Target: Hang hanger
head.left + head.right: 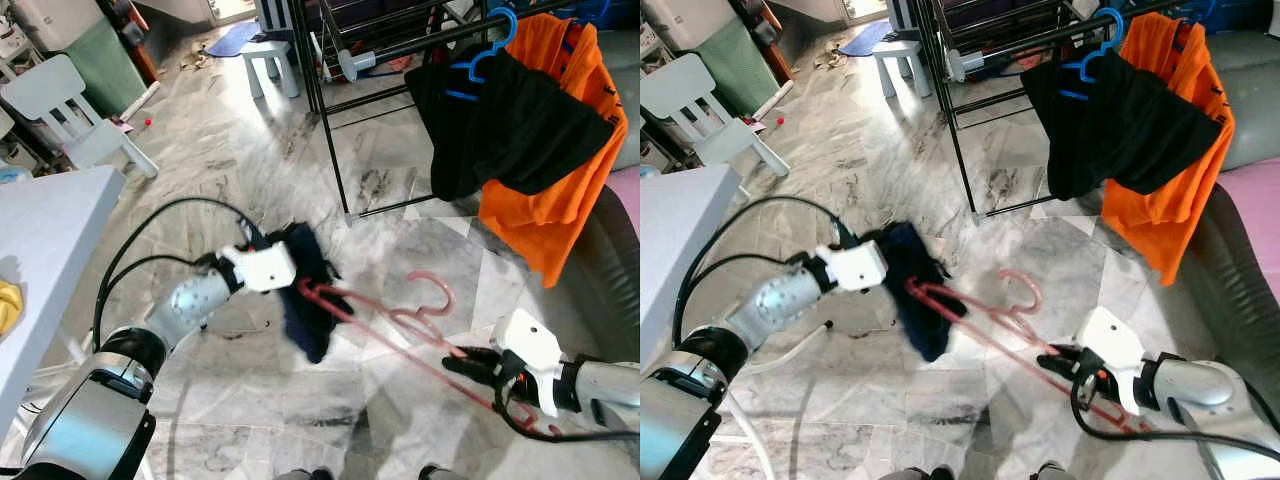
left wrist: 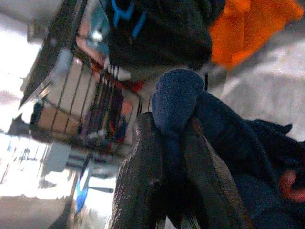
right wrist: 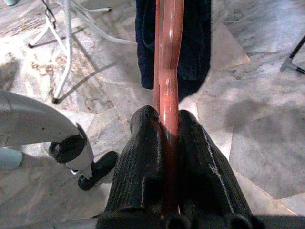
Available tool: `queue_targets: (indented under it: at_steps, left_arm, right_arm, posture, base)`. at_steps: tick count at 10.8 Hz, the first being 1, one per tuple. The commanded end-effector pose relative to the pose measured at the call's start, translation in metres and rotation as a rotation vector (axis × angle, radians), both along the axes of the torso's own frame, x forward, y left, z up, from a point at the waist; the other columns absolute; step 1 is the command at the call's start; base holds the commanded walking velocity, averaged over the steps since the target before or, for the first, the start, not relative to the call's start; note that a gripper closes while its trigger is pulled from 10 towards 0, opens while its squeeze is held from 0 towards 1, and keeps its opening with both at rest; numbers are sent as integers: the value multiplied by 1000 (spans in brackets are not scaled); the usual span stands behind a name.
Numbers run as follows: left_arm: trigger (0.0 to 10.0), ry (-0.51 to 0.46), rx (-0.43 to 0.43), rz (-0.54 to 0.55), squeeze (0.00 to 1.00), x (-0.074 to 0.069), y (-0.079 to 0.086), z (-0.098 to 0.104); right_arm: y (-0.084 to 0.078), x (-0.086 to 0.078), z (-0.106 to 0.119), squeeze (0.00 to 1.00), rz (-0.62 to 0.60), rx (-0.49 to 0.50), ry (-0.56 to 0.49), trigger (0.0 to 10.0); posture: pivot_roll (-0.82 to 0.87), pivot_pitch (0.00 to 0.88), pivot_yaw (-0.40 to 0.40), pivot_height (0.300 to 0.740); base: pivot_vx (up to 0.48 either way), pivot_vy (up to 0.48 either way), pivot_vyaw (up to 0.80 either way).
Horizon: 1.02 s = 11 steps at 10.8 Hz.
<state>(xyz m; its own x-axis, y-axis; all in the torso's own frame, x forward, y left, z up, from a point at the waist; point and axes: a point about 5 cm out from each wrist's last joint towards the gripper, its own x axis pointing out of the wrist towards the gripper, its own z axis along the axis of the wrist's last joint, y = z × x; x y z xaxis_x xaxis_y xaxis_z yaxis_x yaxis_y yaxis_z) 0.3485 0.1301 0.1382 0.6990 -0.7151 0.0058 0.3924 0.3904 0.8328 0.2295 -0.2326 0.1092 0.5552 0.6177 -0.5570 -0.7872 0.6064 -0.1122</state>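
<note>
A pink plastic hanger is held low over the marble floor, its hook curling upward. My right gripper is shut on one end of it, and the right wrist view has the pink bar clamped between both fingers. A dark navy garment hangs behind the hanger's other end. My left gripper is shut on a fold of that navy cloth. Behind stands a black clothes rack carrying a blue hanger with a black garment and an orange one.
A white table stands at my left with a yellow cloth on it. Two white child chairs and a small stool are farther back. A grey sofa edge lies at my right. Black cables loop from my left arm.
</note>
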Motion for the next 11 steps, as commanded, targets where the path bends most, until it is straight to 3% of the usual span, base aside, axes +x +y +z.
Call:
queue_targets:
  at_steps: [1, 5, 7, 9, 11]
  left_arm:
    - [10000, -19, -24, -9, 0, -1, 7, 7]
    - [10000, 26, 16, 32, 0, -2, 20, -1]
    - [10000, 47, 80, 80, 0, -1, 27, -11]
    - [10000, 72, 101, 113, 0, 0, 31, -16]
    - [10000, 83, 129, 138, 0, 0, 36, -20]
  right_arm:
    - [7, 2, -1, 0, 21, 10, -17, 10000]
    - [-3, -2, -5, 0, -11, -24, -20, 10000]
    - [-11, -8, 1, 0, -15, -27, -15, 10000]
    - [-5, -14, 15, 0, 12, 60, -31, 10000]
    - [-17, -10, 28, 0, -30, 25, -78, 10000]
  posture:
    - [-47, 145, 243, 740]
    - [-56, 150, 245, 740]
    - [-63, 151, 244, 740]
    - [-73, 152, 249, 740]
    - [-77, 157, 257, 740]
  base:
    - [0, 0, 0]
    - [0, 0, 0]
    - [0, 0, 0]
    - [0, 0, 0]
    - [0, 0, 0]
